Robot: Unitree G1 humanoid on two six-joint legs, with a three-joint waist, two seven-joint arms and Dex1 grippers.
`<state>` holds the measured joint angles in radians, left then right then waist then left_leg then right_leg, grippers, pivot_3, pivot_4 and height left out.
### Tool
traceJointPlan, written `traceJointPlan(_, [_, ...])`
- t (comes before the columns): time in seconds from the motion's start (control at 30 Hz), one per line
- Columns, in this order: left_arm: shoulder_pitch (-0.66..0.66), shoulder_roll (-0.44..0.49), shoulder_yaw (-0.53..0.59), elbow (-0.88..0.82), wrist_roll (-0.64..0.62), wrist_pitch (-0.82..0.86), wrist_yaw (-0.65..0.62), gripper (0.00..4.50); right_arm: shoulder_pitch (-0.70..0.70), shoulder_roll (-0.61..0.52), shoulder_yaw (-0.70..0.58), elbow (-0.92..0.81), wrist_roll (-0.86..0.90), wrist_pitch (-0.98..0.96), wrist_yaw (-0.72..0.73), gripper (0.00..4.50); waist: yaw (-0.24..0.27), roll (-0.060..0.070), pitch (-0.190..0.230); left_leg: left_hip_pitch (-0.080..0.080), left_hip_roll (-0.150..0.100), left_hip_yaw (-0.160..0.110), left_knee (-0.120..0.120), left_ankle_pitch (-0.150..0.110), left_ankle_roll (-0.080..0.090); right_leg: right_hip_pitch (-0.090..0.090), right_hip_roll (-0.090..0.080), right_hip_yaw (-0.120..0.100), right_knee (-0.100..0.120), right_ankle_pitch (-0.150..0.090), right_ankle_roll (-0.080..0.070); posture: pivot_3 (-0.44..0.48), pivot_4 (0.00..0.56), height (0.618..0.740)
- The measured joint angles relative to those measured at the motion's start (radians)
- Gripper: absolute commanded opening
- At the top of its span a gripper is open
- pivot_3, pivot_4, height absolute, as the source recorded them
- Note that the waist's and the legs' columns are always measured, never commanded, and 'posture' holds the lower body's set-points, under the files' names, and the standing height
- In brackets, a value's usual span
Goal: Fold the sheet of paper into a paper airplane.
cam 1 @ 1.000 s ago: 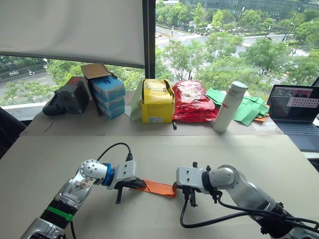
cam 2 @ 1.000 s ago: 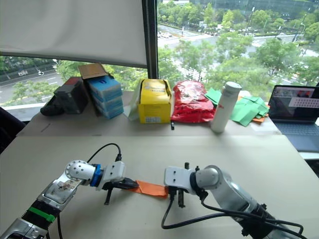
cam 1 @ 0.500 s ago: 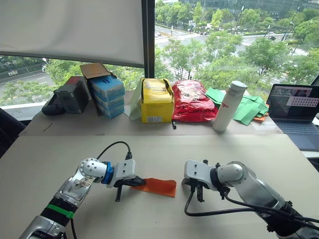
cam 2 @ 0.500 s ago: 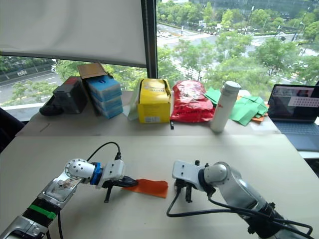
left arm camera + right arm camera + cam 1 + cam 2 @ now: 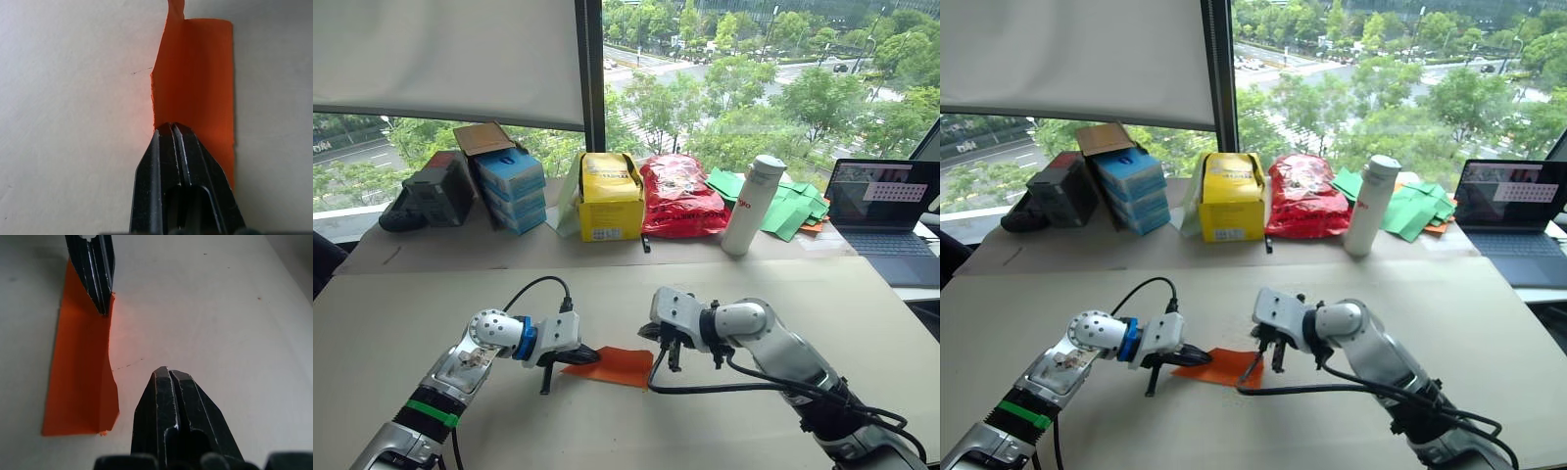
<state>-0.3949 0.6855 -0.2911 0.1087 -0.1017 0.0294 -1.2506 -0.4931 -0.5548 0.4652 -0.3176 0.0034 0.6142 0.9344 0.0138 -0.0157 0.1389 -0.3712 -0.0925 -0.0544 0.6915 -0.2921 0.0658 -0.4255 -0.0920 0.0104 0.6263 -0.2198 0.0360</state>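
The paper [image 5: 612, 365] is a flat orange strip (one edge lifted), pinched by the left gripper [image 5: 585, 358]; the right gripper [image 5: 168, 374] is closed, holding nothing.

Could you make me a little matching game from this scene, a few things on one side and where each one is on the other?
Things:
1. sheet of paper
2. white bottle
3. laptop
4. yellow box

Places:
A. far right edge of the table
B. standing between the red bag and the green paper pieces
C. just left of the red bag
D. flat on the table between the two hands, left hand on its tip

Pairs: 1-D, 2-B, 3-A, 4-C
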Motion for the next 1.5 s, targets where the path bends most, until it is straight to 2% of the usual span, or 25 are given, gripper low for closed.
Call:
traceJointPlan(0.23, [0.007,0.009,0.001,-0.019,-0.001,0.02,0.004,0.0,0.038,-0.006,0.065,-0.001,-0.009,0.024,0.006,0.01,-0.003,0.001,0.0,0.0,0.0,0.0,0.0,0.0,0.0,0.0,0.001,0.0,0.001,0.0,0.0,0.0,0.15,0.74])
traceJointPlan(0.43, [0.026,0.057,0.023,-0.087,-0.026,0.1,-0.012,0.0,0.04,-0.006,0.076,0.0,-0.024,0.005,-0.001,0.01,-0.008,0.001,0.001,0.0,0.0,0.0,0.0,0.0,0.0,0.0,0.001,0.0,0.001,0.0,0.0,0.0,0.15,0.74])
traceJointPlan(0.7, [0.041,0.131,0.119,-0.219,-0.138,0.231,-0.048,0.0,0.04,-0.013,0.078,-0.001,-0.032,-0.007,0.001,0.01,-0.009,0.001,0.002,0.0,0.0,0.0,0.0,0.0,0.0,-0.002,0.001,0.0,0.001,0.0,0.0,0.0,0.15,0.74])
traceJointPlan(0.97, [0.001,0.081,0.1,-0.222,-0.154,0.264,-0.026,0.0,0.04,-0.021,0.079,-0.005,-0.029,-0.03,0.026,0.01,-0.007,0.001,0.003,-0.001,0.0,0.0,0.0,0.003,-0.005,0.0,0.001,0.0,0.0,0.0,0.0,0.0,0.15,0.74])
traceJointPlan(1.13, [-0.03,0.022,0.03,-0.194,-0.119,0.242,-0.026,0.0,0.039,-0.018,0.08,-0.004,-0.031,-0.03,0.025,0.01,-0.006,0.001,0.003,-0.002,0.0,0.0,0.0,0.004,-0.006,0.0,0.001,0.001,0.001,0.0,0.0,0.0,0.15,0.74])
traceJointPlan(1.5, [0.007,0.035,-0.028,-0.15,-0.052,0.177,-0.051,0.0,0.03,0.008,0.066,-0.001,-0.028,-0.034,0.016,0.01,-0.013,0.001,0.003,-0.004,0.0,0.001,0.0,0.004,-0.006,-0.003,0.001,0.001,0.002,0.0,0.0,0.0,0.15,0.74])
